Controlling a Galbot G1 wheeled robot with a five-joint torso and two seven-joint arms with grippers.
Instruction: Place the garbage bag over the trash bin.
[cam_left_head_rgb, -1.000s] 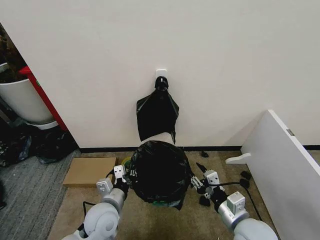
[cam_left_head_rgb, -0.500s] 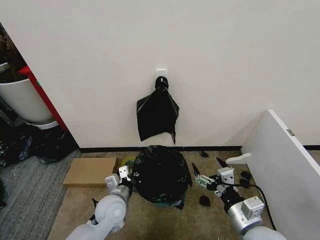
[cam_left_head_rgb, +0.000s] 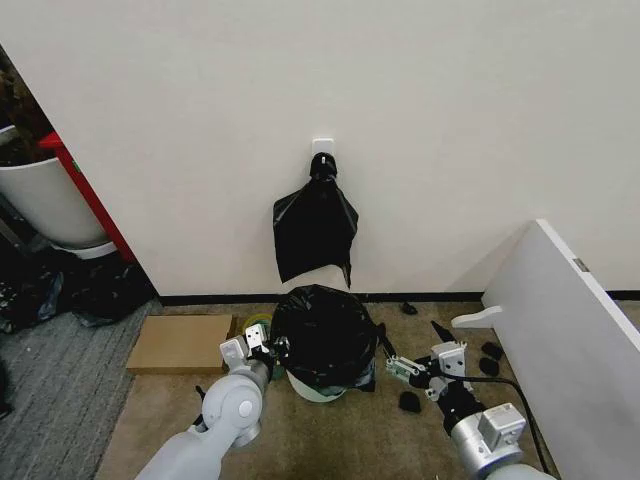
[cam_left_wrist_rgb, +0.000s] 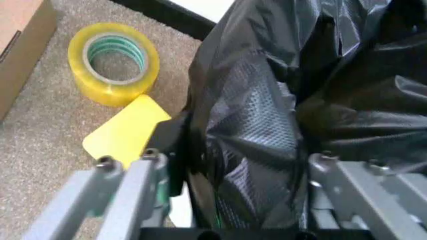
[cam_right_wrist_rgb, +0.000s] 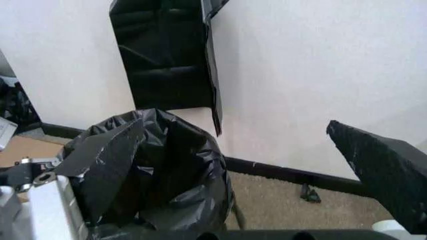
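The left arm reaches forward from the near edge of the head view, elbow bent, and its left gripper (cam_left_head_rgb: 262, 345) presses against the left side of the garbage bag (cam_left_head_rgb: 325, 335). In the left wrist view its fingers (cam_left_wrist_rgb: 137, 187) stand apart with a bunched fold of black plastic between them. The right arm stretches low on the other side; the right gripper (cam_left_head_rgb: 408, 371) sits just beside the bag's right flank, fingers spread, not touching it.

The garbage bag is draped over the trash bin (cam_left_head_rgb: 315, 388), which stands on the carpet, a band of its cream wall bare at the bottom.

A tape roll (cam_left_wrist_rgb: 113, 62) and a yellow card (cam_left_wrist_rgb: 127, 131) lie just left of the bin, with a flat cardboard piece (cam_left_head_rgb: 178, 342) beyond. Small black scraps (cam_left_head_rgb: 410, 402) lie near the right gripper. Behind, a bundle of black bags (cam_left_head_rgb: 314, 232) hangs on the wall, and a white board (cam_left_head_rgb: 565, 325) leans at right.
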